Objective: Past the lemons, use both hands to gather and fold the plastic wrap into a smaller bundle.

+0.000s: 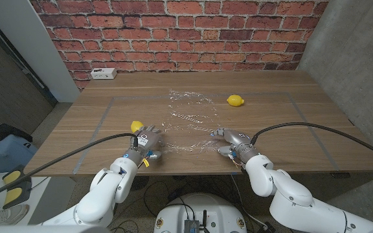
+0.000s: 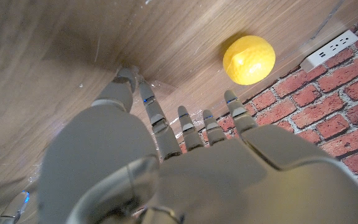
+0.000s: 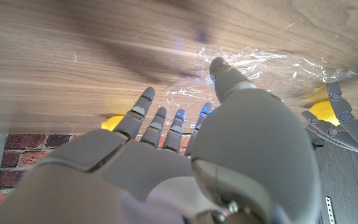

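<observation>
A sheet of clear plastic wrap (image 1: 190,120) lies crinkled and spread on the wooden table (image 1: 283,123), its shiny folds (image 3: 253,62) also showing in the right wrist view. One lemon (image 1: 236,100) sits past the wrap's far right corner. A second lemon (image 1: 136,125) (image 2: 248,59) sits just beyond my left hand. My left hand (image 1: 146,141) (image 2: 166,155) is at the wrap's near left edge, fingers apart and holding nothing. My right hand (image 1: 230,140) (image 3: 185,149) is at the near right edge, fingers spread, thumb over the film. I cannot tell whether either hand touches the wrap.
A white power strip (image 1: 102,73) (image 2: 329,50) lies at the table's far left corner below the brick wall. Grey tape lines mark a rectangle on the tabletop. The table's front edge runs close behind both wrists.
</observation>
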Robot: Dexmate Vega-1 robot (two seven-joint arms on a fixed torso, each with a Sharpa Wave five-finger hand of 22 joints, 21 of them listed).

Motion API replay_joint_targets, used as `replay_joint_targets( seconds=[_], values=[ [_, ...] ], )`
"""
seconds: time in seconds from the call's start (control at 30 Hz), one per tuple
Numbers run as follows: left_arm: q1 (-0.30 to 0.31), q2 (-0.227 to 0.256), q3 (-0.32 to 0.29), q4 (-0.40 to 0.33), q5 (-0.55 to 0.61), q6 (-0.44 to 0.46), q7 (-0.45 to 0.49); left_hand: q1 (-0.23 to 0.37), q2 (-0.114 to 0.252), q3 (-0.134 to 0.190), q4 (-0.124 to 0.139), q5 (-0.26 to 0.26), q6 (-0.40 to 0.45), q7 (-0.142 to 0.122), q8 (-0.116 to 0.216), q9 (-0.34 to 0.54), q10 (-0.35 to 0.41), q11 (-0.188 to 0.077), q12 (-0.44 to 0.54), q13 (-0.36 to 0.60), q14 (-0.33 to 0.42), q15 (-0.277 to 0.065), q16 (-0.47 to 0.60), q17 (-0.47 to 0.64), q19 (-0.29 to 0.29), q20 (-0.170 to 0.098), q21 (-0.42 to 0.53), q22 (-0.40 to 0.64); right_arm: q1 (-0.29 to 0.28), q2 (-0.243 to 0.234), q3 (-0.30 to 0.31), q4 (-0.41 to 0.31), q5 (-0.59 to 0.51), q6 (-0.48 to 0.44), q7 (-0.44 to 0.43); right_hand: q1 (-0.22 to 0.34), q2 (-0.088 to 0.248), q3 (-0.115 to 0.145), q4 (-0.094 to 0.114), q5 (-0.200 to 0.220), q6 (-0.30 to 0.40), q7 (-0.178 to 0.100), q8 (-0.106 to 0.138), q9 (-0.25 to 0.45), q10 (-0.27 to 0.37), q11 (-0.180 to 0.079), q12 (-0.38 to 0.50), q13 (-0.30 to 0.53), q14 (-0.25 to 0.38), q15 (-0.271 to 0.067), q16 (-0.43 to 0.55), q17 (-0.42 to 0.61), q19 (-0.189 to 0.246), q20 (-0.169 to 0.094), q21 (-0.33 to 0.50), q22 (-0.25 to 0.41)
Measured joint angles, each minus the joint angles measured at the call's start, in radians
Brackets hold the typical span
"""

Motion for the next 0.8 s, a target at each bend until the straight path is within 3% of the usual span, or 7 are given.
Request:
replay_joint_targets(
  seconds=[0.2, 0.3, 0.43, 0.63, 0.8],
  values=[
    [-0.002, -0.013, -0.002, 0.014, -0.009, -0.013, 0.028, 0.043, 0.057, -0.003, -0.003, -0.008, 0.134, 0.019, 0.025, 0.005, 0.048, 0.001, 0.008, 0.000, 0.031, -0.015, 0.000, -0.001, 0.023, -0.005, 0.000, 0.002, 0.001, 0.004, 0.001, 0.004, 0.000, 0.006, 0.000, 0.009, -0.001, -0.003, 0.003, 0.000, 0.010, -0.010, 0.006, 0.000, -0.005, -0.005, 0.000, 0.000, 0.000, 0.000, 0.000, 0.000, 0.000, 0.000, 0.000, 0.000],
    [-0.002, -0.018, -0.002, 0.020, -0.010, -0.016, 0.042, 0.053, 0.066, -0.003, -0.003, -0.016, 0.161, 0.035, 0.025, 0.006, 0.064, -0.004, 0.008, 0.000, 0.045, -0.024, 0.003, -0.002, 0.027, -0.008, 0.000, 0.002, 0.000, 0.006, 0.004, 0.007, 0.001, 0.012, -0.004, 0.016, 0.005, -0.007, -0.001, 0.007, 0.011, -0.010, 0.008, 0.000, -0.014, -0.014, 0.000, 0.000, -0.004, -0.004, 0.000, 0.000, -0.002, -0.002, 0.000, 0.000],
    [-0.002, -0.030, -0.002, 0.033, -0.011, -0.020, 0.071, 0.064, 0.077, -0.007, -0.006, -0.016, 0.174, 0.048, 0.025, 0.008, 0.093, -0.015, 0.015, 0.000, 0.067, -0.025, 0.005, -0.002, 0.043, -0.015, 0.000, 0.002, -0.002, 0.009, 0.006, 0.011, 0.008, 0.023, -0.007, 0.027, 0.008, -0.019, 0.002, 0.007, -0.009, -0.013, 0.000, 0.000, -0.033, -0.033, 0.000, 0.000, -0.014, 0.000, 0.000, 0.004, -0.007, -0.007, 0.000, 0.000],
    [0.004, -0.050, -0.002, 0.050, -0.013, -0.019, 0.131, 0.074, 0.087, -0.016, -0.006, -0.016, 0.187, 0.062, 0.021, 0.011, 0.129, -0.023, 0.025, 0.000, 0.097, -0.024, 0.005, -0.002, 0.061, -0.022, 0.000, 0.002, 0.002, 0.011, 0.007, 0.018, 0.017, 0.034, -0.005, 0.040, 0.021, -0.026, 0.002, 0.007, -0.010, -0.014, 0.000, 0.000, -0.045, -0.038, 0.000, 0.000, -0.020, -0.005, 0.000, 0.005, -0.018, -0.007, 0.000, 0.000],
    [0.013, -0.064, -0.007, 0.059, -0.022, -0.016, 0.190, 0.080, 0.093, -0.021, -0.010, -0.016, 0.193, 0.075, 0.017, 0.015, 0.156, -0.021, 0.029, 0.000, 0.118, -0.024, 0.012, -0.002, 0.068, -0.028, 0.000, 0.002, 0.010, 0.012, 0.006, 0.026, 0.024, 0.041, 0.006, 0.064, 0.029, -0.040, 0.002, 0.007, 0.075, -0.012, 0.028, 0.005, -0.034, -0.049, 0.005, 0.000, -0.023, -0.002, 0.006, 0.004, -0.024, -0.012, 0.000, 0.000]
  ],
)
